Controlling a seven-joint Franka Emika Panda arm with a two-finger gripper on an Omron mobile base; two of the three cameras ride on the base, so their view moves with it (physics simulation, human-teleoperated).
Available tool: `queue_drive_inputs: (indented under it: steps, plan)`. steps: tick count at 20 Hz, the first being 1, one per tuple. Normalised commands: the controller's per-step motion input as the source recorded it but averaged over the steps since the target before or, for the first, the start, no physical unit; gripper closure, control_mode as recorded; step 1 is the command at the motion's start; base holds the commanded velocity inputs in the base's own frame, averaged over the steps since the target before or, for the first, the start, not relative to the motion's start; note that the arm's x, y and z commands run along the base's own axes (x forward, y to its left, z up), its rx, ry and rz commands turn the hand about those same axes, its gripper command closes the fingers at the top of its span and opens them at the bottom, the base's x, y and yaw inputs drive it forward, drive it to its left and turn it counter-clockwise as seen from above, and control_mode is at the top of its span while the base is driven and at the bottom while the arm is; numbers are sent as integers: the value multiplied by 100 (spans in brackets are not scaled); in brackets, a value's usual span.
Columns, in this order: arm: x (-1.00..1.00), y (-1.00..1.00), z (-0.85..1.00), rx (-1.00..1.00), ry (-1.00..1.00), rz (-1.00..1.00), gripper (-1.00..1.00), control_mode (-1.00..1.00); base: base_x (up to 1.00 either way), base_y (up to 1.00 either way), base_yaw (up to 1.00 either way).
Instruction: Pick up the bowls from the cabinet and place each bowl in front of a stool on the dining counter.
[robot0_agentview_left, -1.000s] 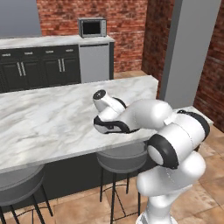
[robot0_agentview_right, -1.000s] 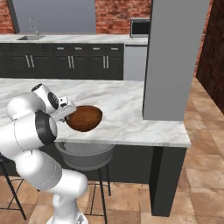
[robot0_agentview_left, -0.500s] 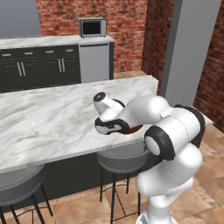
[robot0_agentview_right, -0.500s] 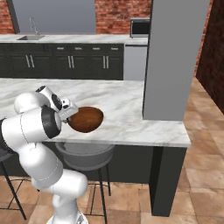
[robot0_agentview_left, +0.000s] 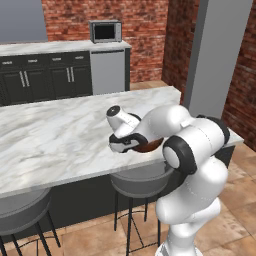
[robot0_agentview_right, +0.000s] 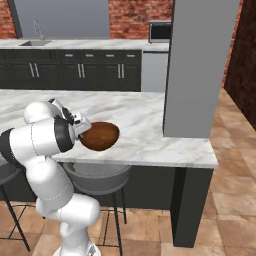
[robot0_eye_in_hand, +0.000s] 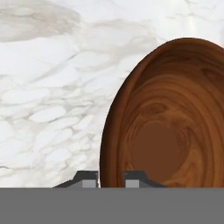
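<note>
The gripper (robot0_eye_in_hand: 111, 177) is pinched narrow on the rim of the wooden bowl (robot0_agentview_right: 101, 135), one finger inside the wall and one outside, and it carries the bowl low over the dining counter (robot0_agentview_left: 55, 135), near the front edge and toward the end by the grey pillar (robot0_agentview_right: 197, 65). A stool (robot0_agentview_right: 97, 176) stands under the overhang right below it, so the spot looks right. To finish this step well, I'd say the arm should come straight down until the base sits flat on the marble, a little in from the edge, and only then let the fingers part; releasing while the bowl hangs off one side of its rim would likely let it rock or roll. From the right base view the bowl seems tilted, its mouth turned partly toward the arm, not straight up, so levelling it first would help. It's round, so it has no long axis to speak of.
</note>
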Motion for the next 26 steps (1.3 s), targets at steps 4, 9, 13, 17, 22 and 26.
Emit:
queue_drive_inputs:
  steps: [4, 9, 13, 17, 22, 26]
  plan:
    - [16, 0, -2, 0, 0, 0, 100, -100, 0, 0, 0]
    - [10, 0, -4, 1, 0, 0, 100, -100, 0, 0, 0]
    - [0, 0, -9, 6, 0, 0, 100, -100, 0, 0, 0]
    - [0, 0, -11, 8, 0, 0, 100, -100, 0, 0, 0]
    - [0, 0, -6, 8, 0, 0, 100, -100, 0, 0, 0]
    - [2, 0, -6, 7, -1, 0, 100, -100, 0, 0, 0]
